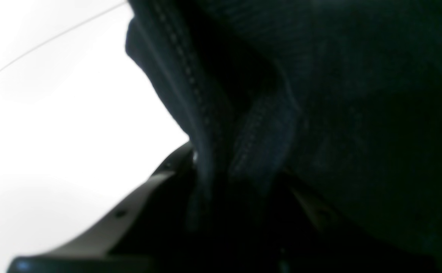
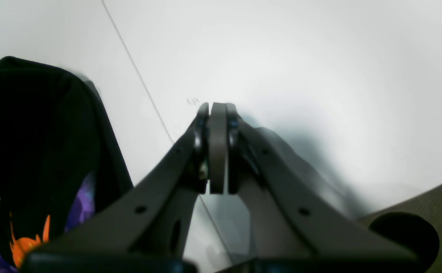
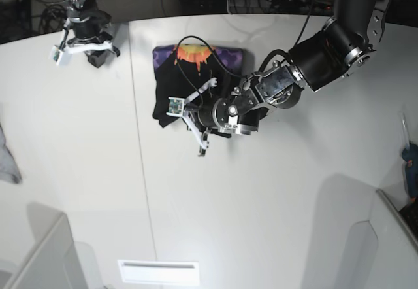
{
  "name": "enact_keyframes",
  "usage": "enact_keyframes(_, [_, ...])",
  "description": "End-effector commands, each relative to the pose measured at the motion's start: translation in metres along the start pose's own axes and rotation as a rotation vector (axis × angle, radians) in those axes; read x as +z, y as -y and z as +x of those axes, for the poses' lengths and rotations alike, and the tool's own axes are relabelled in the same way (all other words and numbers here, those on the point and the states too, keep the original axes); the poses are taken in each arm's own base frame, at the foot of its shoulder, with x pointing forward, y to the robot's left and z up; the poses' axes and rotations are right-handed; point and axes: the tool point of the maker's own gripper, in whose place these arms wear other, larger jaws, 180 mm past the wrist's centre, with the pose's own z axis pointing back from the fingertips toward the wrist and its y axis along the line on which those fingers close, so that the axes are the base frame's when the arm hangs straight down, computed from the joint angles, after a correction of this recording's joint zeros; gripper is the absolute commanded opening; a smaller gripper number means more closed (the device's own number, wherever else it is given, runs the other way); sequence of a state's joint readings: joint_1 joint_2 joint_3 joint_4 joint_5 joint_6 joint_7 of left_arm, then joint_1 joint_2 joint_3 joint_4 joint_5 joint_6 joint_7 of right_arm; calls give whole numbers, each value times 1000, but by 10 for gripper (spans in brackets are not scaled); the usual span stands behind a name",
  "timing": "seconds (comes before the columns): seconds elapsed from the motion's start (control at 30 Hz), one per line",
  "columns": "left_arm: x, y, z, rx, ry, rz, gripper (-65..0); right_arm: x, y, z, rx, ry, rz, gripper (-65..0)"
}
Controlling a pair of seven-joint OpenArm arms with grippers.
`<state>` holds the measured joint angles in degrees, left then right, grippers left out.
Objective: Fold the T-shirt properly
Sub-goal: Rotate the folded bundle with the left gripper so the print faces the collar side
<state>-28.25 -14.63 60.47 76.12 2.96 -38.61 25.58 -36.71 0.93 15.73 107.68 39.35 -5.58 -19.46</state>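
Observation:
The black T-shirt (image 3: 189,80) lies folded into a small bundle at the back middle of the white table (image 3: 261,204), with its purple, orange and yellow print (image 3: 199,57) showing at the far edge. My left gripper (image 3: 186,114) is at the bundle's near edge. In the left wrist view it (image 1: 213,159) is slightly open at a stitched hem fold of the T-shirt (image 1: 319,94), and the cloth hides the fingertips. My right gripper (image 2: 217,148) is shut and empty above bare table, to the left of the T-shirt (image 2: 35,132). In the base view it (image 3: 98,52) is at the back left.
A small light-grey cloth (image 3: 8,158) lies at the table's left edge. A blue tool (image 3: 410,165) sits at the right edge. Grey panels stand at the front left (image 3: 32,256) and front right (image 3: 392,237). A seam (image 3: 140,171) runs across the table.

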Motion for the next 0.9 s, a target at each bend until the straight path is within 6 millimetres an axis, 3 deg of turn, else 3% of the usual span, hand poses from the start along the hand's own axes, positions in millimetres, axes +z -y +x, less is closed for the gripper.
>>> enact_keyframes(0.0, [2, -2, -11, -18, -67, -13, -647, 2, -3, 8, 9, 31, 9, -650])
enact_keyframes(0.17, [5, -13, -12, -36, -119, 7, -308, 2, -3, 9, 9, 32, 10, -650])
enact_keyframes(0.3, [9, -26, -9, -50, -119, 30, -158, 2, -3, 9, 9, 32, 10, -650])
enact_keyframes(0.47, [16, -46, -7, -70, -124, 65, -127, 2, -3, 7, 9, 29, 9, -650])
enact_keyframes(0.6, [25, -57, 8, -102, -94, 99, -125, 3, -2, 7, 9, 27, 8, -650])
enact_keyframes(0.87, [68, -104, 38, -27, 35, 277, -128, 3, -2, 6, 10, 26, 8, -650])
